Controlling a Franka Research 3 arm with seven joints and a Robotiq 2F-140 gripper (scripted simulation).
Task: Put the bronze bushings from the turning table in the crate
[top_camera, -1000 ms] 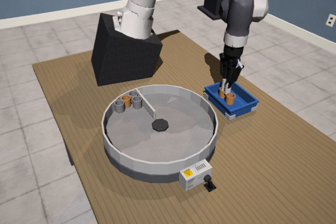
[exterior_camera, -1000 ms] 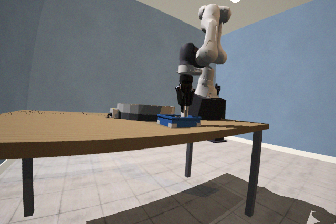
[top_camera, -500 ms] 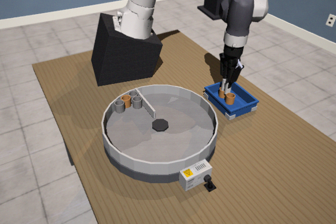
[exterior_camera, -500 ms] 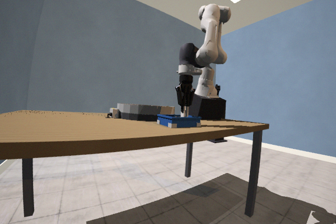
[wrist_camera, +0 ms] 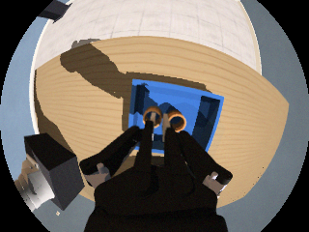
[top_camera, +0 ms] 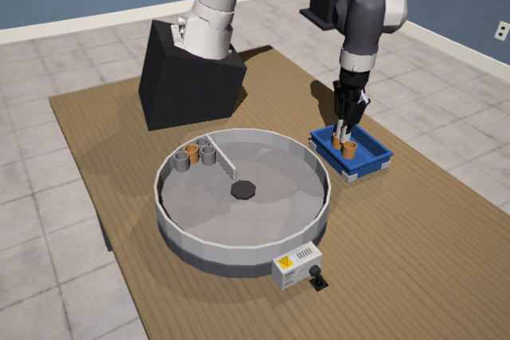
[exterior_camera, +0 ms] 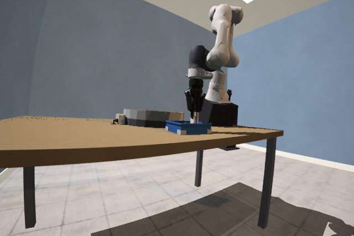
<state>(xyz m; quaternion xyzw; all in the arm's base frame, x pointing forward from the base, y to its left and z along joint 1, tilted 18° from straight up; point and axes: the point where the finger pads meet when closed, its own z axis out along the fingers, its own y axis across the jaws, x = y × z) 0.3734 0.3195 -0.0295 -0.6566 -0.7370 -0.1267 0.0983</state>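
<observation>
My gripper reaches down into the blue crate at the table's right side. Its fingers stand slightly apart around the wall of a bronze bushing that rests upright on the crate floor. A second bronze bushing stands right beside it in the crate. On the grey turning table, one bronze bushing stands among three steel bushings at the far left, next to a divider bar.
The black robot base block stands behind the turning table. A black hub sits at the table's centre. A white control box with a lever sits at its front edge. In the exterior view the turning table lies behind the crate.
</observation>
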